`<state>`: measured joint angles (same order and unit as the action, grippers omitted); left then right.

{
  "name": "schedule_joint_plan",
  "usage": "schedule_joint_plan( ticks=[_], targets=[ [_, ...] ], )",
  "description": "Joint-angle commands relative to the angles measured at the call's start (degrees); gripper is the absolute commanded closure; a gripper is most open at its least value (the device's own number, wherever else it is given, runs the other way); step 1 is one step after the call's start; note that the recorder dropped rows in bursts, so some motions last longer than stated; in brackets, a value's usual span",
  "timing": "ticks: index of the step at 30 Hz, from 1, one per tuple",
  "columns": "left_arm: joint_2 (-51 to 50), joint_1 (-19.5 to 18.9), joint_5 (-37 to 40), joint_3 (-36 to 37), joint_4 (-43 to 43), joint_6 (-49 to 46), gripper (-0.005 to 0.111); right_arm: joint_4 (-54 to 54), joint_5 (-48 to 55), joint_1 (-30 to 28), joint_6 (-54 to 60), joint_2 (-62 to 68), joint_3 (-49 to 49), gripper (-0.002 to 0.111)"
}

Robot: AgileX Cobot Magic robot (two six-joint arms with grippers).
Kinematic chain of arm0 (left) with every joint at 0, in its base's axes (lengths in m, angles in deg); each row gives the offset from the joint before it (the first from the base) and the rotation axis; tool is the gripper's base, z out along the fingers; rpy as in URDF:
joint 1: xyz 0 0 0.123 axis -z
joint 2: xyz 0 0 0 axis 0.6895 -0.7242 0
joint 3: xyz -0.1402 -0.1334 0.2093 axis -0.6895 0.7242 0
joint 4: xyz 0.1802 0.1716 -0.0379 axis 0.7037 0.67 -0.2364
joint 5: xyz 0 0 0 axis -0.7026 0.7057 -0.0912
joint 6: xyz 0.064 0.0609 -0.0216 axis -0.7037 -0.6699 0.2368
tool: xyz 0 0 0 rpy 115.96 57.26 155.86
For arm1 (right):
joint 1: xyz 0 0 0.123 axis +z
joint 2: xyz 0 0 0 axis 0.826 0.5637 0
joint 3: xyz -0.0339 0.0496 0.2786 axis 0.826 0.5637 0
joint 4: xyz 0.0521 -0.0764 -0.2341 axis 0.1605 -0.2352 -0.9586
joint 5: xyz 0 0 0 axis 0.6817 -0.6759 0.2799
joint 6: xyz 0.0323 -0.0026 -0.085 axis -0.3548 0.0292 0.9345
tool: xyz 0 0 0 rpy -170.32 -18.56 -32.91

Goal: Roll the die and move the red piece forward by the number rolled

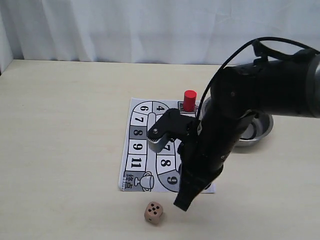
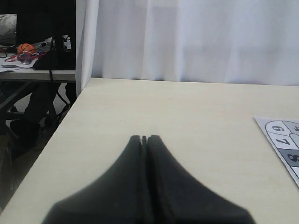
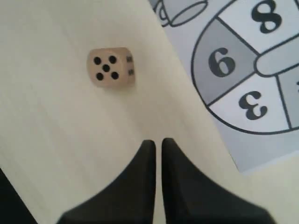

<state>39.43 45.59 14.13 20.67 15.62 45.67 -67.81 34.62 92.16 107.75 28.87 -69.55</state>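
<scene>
The pale wooden die (image 1: pixel 153 212) rests on the table just in front of the board's near edge, and the face with five pips (image 3: pixel 110 67) is turned toward the right wrist camera. My right gripper (image 1: pixel 181 205) hangs a little to the right of the die, apart from it. Its fingers (image 3: pixel 158 141) are shut with only a thin slit between them and hold nothing. The red piece (image 1: pixel 189 100) stands upright at the far edge of the numbered paper board (image 1: pixel 137 150). My left gripper (image 2: pixel 144 138) is shut and empty over bare table, left of the board (image 2: pixel 282 140).
A metal bowl (image 1: pixel 257 131) sits right of the board, partly behind my right arm (image 1: pixel 250 100), which reaches across the board's right half. The table's left edge (image 2: pixel 70 107) drops off beside my left gripper. A white curtain hangs behind the table.
</scene>
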Motion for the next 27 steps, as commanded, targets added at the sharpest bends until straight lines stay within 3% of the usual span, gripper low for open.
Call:
schedule_joint_plan(
  ticks=[1, 9, 27],
  targets=[
    [0.0, 0.0, -0.7, 0.1, -0.2, 0.2, 0.107, -0.9, -0.1, 3.1, -0.2, 0.0, -0.2, 0.104],
    [0.0, 0.0, -0.7, 0.1, -0.2, 0.2, 0.107, -0.6, 1.1, 6.4, 0.0, 4.3, 0.0, 0.104],
    [0.0, 0.0, -0.7, 0.1, -0.2, 0.2, 0.107, 1.3, -0.9, 6.4, 0.5, 13.2, 0.0, 0.104]
  ],
)
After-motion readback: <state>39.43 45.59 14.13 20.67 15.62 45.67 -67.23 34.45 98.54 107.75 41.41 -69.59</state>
